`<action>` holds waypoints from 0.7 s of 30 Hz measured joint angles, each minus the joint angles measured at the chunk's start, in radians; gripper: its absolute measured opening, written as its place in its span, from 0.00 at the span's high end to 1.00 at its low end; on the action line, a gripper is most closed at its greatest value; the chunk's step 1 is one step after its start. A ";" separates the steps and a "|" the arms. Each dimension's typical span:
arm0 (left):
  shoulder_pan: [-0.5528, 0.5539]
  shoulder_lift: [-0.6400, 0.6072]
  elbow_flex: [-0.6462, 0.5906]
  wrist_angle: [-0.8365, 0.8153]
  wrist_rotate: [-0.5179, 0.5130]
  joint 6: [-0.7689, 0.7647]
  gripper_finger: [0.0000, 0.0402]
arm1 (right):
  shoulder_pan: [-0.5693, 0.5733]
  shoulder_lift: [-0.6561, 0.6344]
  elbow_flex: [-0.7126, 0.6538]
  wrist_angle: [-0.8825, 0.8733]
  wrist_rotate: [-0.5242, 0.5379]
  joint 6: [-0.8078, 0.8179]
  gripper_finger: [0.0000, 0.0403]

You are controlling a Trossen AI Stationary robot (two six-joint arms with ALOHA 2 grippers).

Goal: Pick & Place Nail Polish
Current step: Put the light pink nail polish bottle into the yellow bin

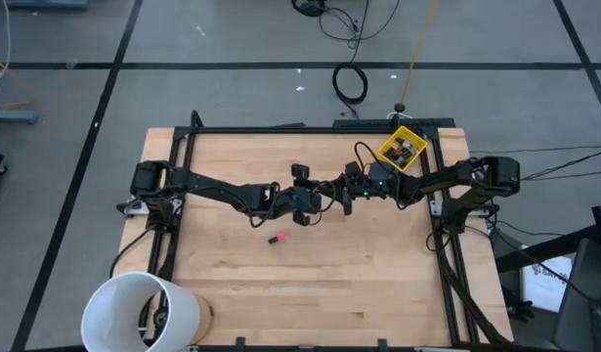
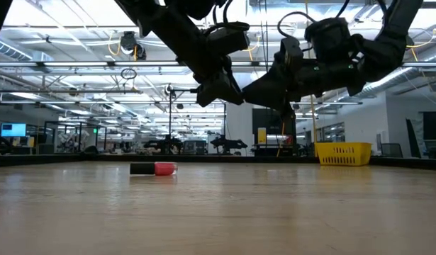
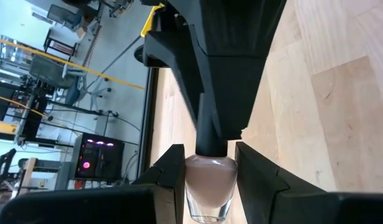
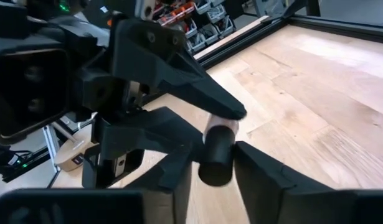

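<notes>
A pale pink nail polish bottle (image 3: pixel 210 180) with a dark cap (image 4: pixel 216 152) is held in the air over the middle of the table, between my two grippers. My left gripper (image 1: pixel 313 201) is shut on its body. My right gripper (image 1: pixel 342 194) faces it and is open around its cap. A red nail polish bottle (image 1: pixel 277 239) with a dark cap lies on its side on the table in front of them, also in the low view (image 2: pixel 155 168). More bottles sit in the yellow bin (image 1: pixel 402 149). My left gripper pinches the bottle's pale glass body (image 3: pixel 192 180) between its two fingers, coming slanted down from the table's left. The bottle is lifted clear, its cap pointing toward the right gripper. My right gripper has the dark cap (image 4: pixel 207 163) between its two fingers, coming about level from the table's right; the bottle runs along the fingers.
The yellow bin stands at the table's far right corner, also in the low view (image 2: pixel 343 152). A large white bucket (image 1: pixel 142 313) stands at the near left corner. Bare wooden table (image 1: pixel 359 284) lies in front of the arms.
</notes>
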 joint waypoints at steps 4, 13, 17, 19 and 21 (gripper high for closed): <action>-0.001 0.000 0.000 0.001 0.010 -0.014 0.76 | 0.012 0.000 0.000 0.013 0.002 0.000 0.65; -0.001 0.000 -0.001 0.002 0.009 -0.014 0.76 | 0.031 0.000 0.001 0.023 0.080 0.000 0.62; -0.001 0.000 -0.001 0.003 0.007 -0.014 0.76 | 0.030 -0.001 0.001 0.020 0.079 -0.003 0.67; -0.001 0.000 -0.001 0.003 0.007 -0.014 0.76 | 0.030 0.000 0.001 0.019 0.079 -0.003 0.70; -0.001 0.000 -0.001 0.003 0.006 -0.014 0.76 | 0.030 -0.001 0.001 0.013 0.079 -0.003 0.72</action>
